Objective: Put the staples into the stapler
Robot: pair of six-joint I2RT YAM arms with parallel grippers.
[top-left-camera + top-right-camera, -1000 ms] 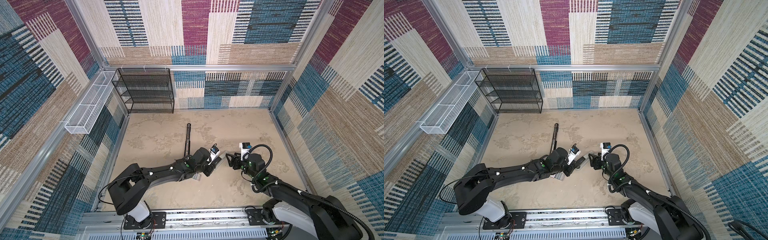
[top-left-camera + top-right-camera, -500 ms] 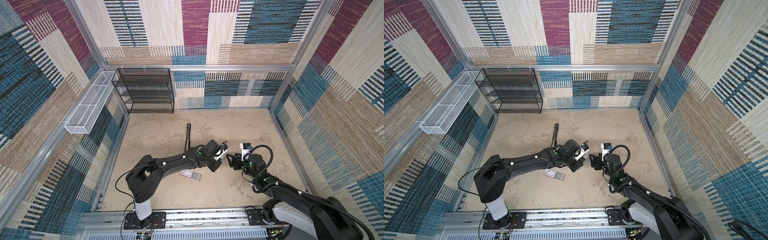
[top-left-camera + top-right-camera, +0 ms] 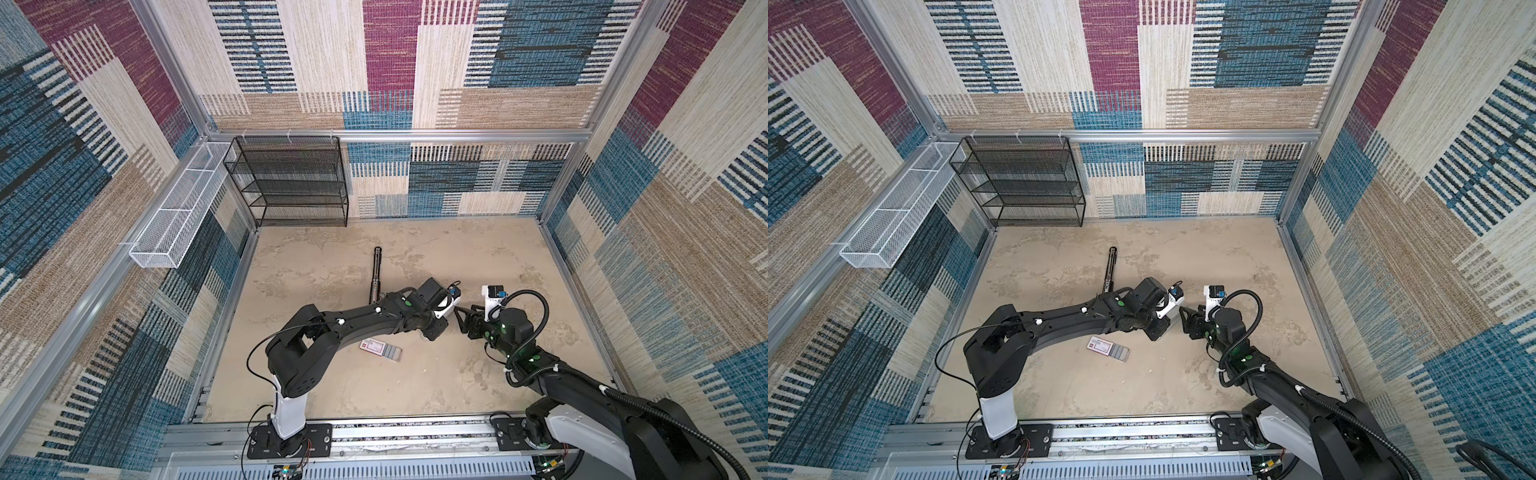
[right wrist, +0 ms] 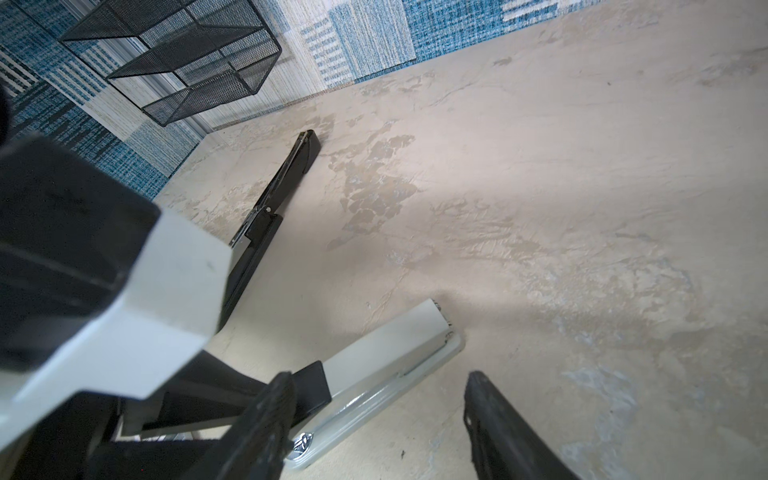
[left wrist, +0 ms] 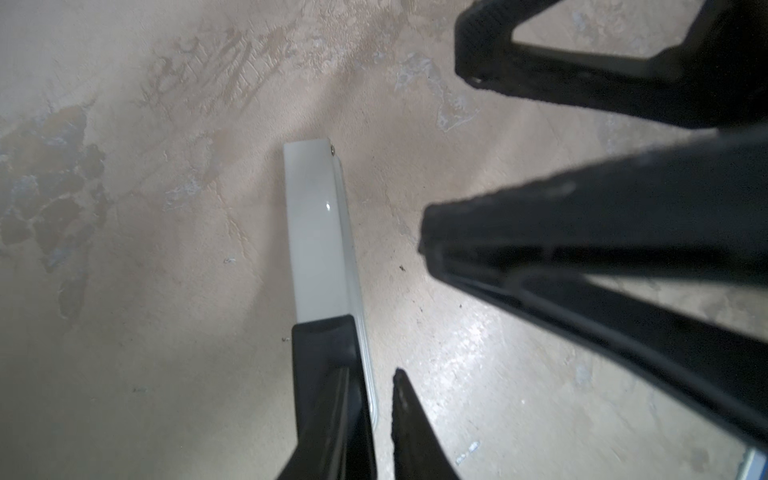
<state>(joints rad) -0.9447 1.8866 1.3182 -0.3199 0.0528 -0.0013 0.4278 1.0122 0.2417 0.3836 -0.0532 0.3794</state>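
White cardboard box (image 3: 372,345) with the red mark lay flat, low-centre in both top views. Grey staples (image 3: 392,354) showed at its right end, untouched and clear of both arms.

Just above it in frame, the left gripper (image 5: 361,349) sat low over the white stapler (image 5: 316,232). One finger (image 5: 328,374) lapped over the cover near what looked like the free end, the other just off the stapler's edge. Gap was narrow; couldn't tell if it was actually biting.

Right gripper (image 4: 378,376) hung nose-to-nose with it at mid-frame, fingers well apart, nothing between them. Stapler was flat on the table (image 3: 457,257), base down.

Further up, a long black bar (image 3: 376,276) with a metal rail pointed towards the black mesh rack (image 3: 291,183) at the back wall. Possibly a second stapler folded open, not sure.

My read: the step was getting the white stapler open, loading not started. To do it well, left should pin the base, not the cover — otherwise it clamps shut what right has to lift. Right should take the free end by the cover only and swing it up slowly, watching for the body sliding on the smooth top.
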